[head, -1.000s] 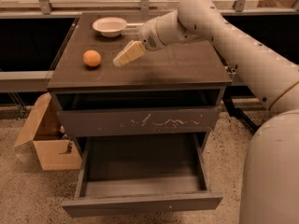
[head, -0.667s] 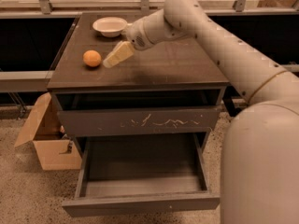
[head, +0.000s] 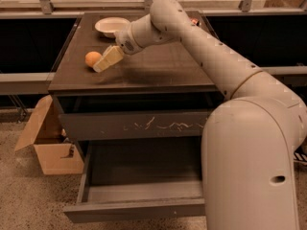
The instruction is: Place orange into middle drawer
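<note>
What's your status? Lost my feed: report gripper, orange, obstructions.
Gripper low over cabinet top, tip beside orange. Orange sitting on top, not lifted. Middle drawer open below. White bowl behind orange, apart from it.

White bowl, open cardboard box

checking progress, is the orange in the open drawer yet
No, the orange sits on the tabletop right beside the gripper.

one orange and one white bowl are sitting on the surface, with one claw hovering just beside the orange. two drawers are showing below: one scratched drawer front and one open middle drawer. one cardboard box is standing alongside.
</note>
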Robot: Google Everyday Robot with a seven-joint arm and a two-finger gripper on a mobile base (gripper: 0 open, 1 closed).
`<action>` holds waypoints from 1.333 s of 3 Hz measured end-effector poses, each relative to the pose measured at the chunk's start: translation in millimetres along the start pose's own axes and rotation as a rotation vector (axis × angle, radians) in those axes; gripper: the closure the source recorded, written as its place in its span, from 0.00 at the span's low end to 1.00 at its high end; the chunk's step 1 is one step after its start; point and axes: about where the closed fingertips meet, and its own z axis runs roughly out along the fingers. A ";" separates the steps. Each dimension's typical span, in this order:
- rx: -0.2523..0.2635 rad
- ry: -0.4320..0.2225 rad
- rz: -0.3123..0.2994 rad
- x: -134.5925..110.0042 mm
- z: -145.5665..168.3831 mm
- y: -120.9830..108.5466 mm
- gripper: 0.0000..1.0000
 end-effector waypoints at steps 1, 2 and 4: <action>-0.019 -0.028 0.023 -6.3 25.6 9.2 0.02; -0.023 -0.041 0.036 -9.0 39.2 16.6 0.02; -0.049 -0.083 0.067 -8.2 52.5 37.5 0.52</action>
